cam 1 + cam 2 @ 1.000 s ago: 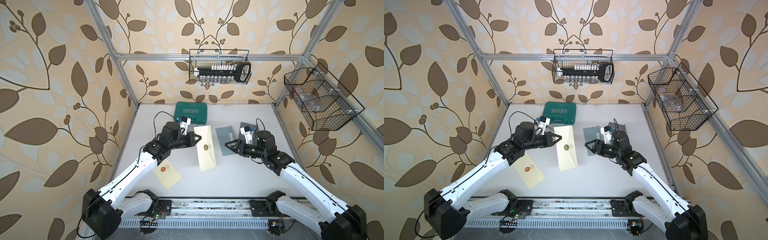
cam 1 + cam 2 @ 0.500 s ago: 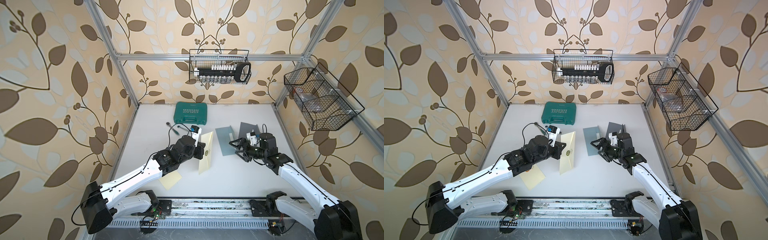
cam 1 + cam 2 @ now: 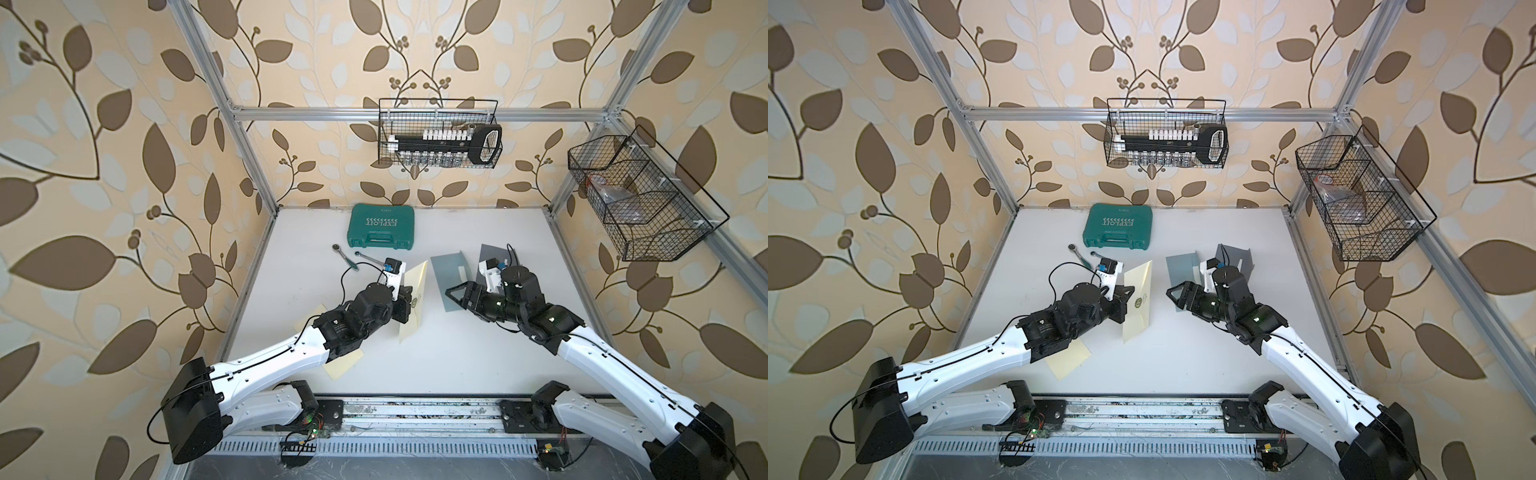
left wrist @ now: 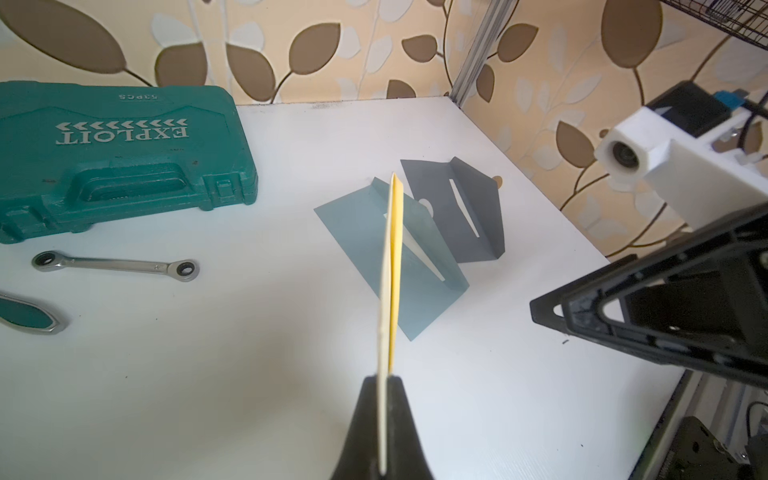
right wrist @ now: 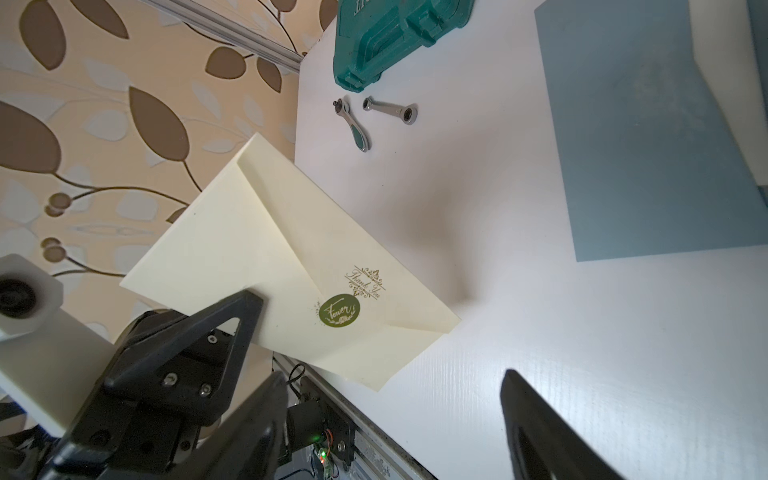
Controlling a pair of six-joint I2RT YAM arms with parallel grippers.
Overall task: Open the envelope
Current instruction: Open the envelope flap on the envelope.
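A cream envelope stands on edge, tilted, over the middle of the table in both top views. My left gripper is shut on its long edge. The left wrist view shows the envelope edge-on, pinched between the black fingers. In the right wrist view its flap side faces the camera, the flap held down by a round green sticker. My right gripper hangs open a short way to the envelope's right, pointing at it, with nothing between its fingertips.
A green tool case lies at the back, with two ratchet wrenches in front of it. A blue-grey envelope and a dark grey one lie by the right arm. Another cream envelope lies under the left arm.
The envelope was held flatter in the air a second ago. My left gripper has tipped it up onto its edge and carried it a little toward the front. The right gripper stays open beside it.
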